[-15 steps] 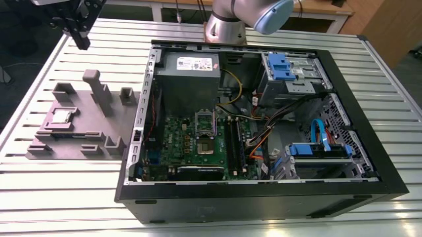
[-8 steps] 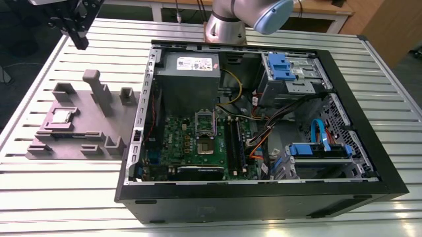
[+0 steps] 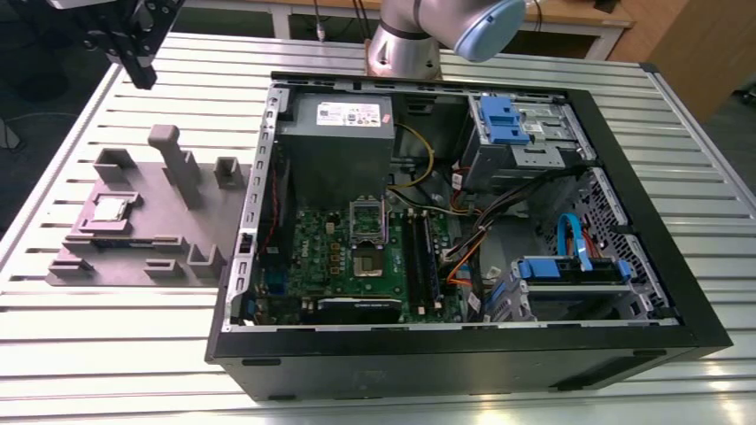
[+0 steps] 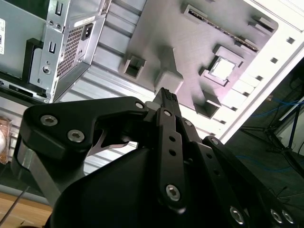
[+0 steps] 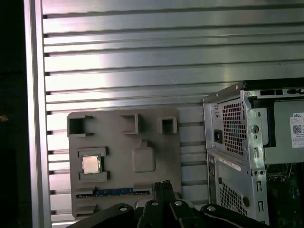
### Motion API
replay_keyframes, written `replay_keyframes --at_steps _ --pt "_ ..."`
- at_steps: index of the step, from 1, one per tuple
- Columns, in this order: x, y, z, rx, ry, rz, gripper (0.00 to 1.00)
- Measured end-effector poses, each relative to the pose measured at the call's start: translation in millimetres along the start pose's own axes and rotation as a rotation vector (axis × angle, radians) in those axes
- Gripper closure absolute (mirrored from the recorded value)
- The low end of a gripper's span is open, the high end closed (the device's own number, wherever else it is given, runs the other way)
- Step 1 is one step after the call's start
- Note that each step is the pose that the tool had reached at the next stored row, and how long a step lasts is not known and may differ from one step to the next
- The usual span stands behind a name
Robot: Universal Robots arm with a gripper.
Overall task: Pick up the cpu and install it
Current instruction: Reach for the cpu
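In the upper left corner of the exterior view the gripper (image 3: 143, 78) hangs over the far edge of the slatted metal table (image 3: 119, 354), and in the first wrist view its fingers (image 5: 157, 190) are pressed together with nothing between them. The cpu (image 3: 112, 209) lies flat, silver top up, in a square recess of the grey tray (image 3: 165, 226) at the middle left of the exterior view, well apart from the gripper and lower in the frame. Just right of the tray in that frame stands the open computer case (image 3: 473, 363), with the socket (image 3: 368, 232) on its green board (image 3: 336, 257) near the frame's centre
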State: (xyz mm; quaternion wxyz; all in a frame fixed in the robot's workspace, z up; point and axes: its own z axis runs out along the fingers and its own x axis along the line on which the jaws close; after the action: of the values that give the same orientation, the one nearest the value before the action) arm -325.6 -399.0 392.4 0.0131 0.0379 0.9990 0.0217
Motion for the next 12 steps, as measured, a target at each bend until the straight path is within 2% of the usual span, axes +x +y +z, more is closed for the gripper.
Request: replay_keyframes --at_steps 12 --pt "3.1 -0.2 -0.1 0.0 0.0 0.0 0.89"
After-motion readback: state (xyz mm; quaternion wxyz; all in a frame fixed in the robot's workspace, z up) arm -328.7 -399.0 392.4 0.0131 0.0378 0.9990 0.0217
